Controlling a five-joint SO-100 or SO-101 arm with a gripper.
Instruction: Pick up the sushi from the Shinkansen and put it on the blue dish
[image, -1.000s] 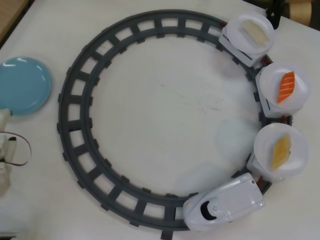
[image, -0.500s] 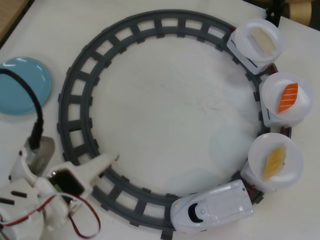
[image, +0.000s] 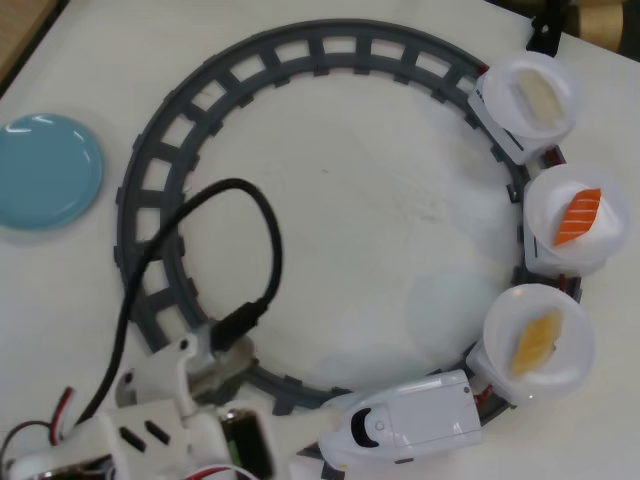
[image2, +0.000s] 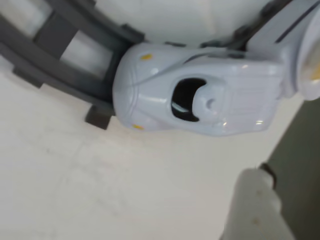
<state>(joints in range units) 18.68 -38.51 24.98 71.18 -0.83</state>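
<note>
bench (image: 360, 220): pale, off-white surface filling most of the overhead view; a brown strip shows at the far left corner.
track (image: 150, 180): dark grey ring of sleepers and rails lying flat on the bench; its near left arc is covered by the arm, and its right arc runs under the train.
arm (image: 150, 430): white body at the near left edge of the overhead view, cut off by the frame, with red wires at its left and a black cable (image: 265, 235) looping from it over the track.
Shinkansen (image: 405, 425): white toy engine with rounded nose and black windscreen mark, on the near arc, nose to the left; in the wrist view (image2: 195, 95) it fills the upper middle, small yellow spots on the nose.
blue dish (image: 45, 170): round, glossy, light blue, on the bench left of the track, outside the ring; its left edge is cut off.
plates: three round white ones on the cars behind the engine, along the right arc; far (image: 535, 95), middle (image: 578, 215), near (image: 538, 338).
sushi (image: 535, 342): small oblong piece, pale yellow-orange top, lying on the near plate, just right of the engine.
other pieces: orange striped one (image: 578, 216) on the middle plate, pale whitish one (image: 536, 95) on the far plate.
end effector: one blurred white finger (image2: 255, 205) enters the wrist view at the near right; I cannot tell whether the fingers are apart or together.
</note>
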